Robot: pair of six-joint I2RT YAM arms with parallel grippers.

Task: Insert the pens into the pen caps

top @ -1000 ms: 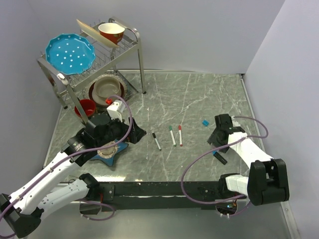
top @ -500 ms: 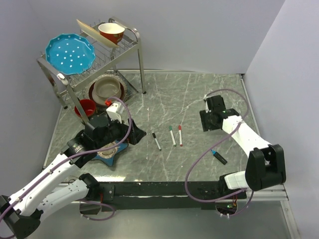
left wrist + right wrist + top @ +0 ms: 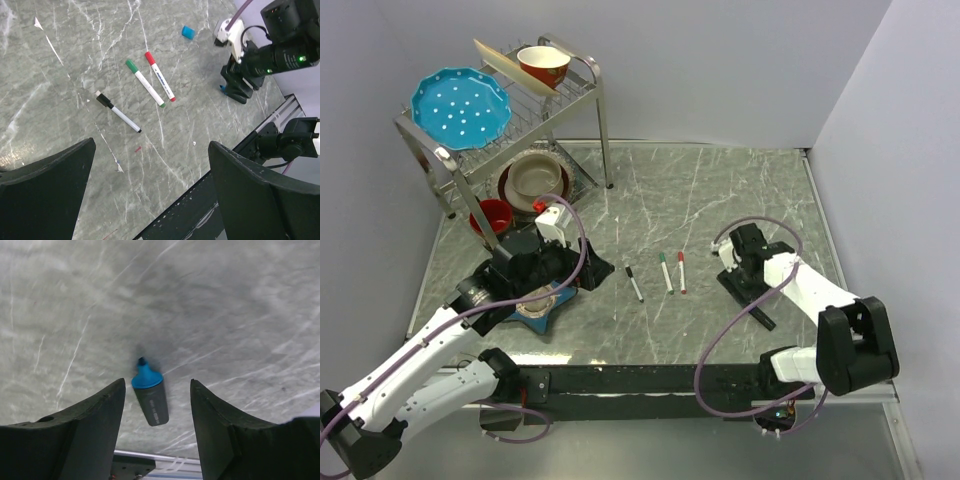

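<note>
Right wrist view: the dark pen is seen lying flat between the spread jaws of the right gripper, ungrasped. The barrel should be centred before closing. Beyond, the blue cap is seen loose; the left gripper is held wide, empty.

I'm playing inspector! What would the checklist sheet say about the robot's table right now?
Surface: grey marbled tabletop.
Job's things: black-ended white pen, green-ended white pen and red-ended white pen lie side by side mid-table; thick dark marker with blue tip lies uncapped; small blue cap lies alone.
Clutter: metal dish rack holding a blue dotted plate and a red bowl.
Grippers: left gripper wide open, empty; right gripper open, fingers either side of the marker, not touching.
Cables: purple cables loop off both arms.
Surroundings: plain pale walls.
</note>
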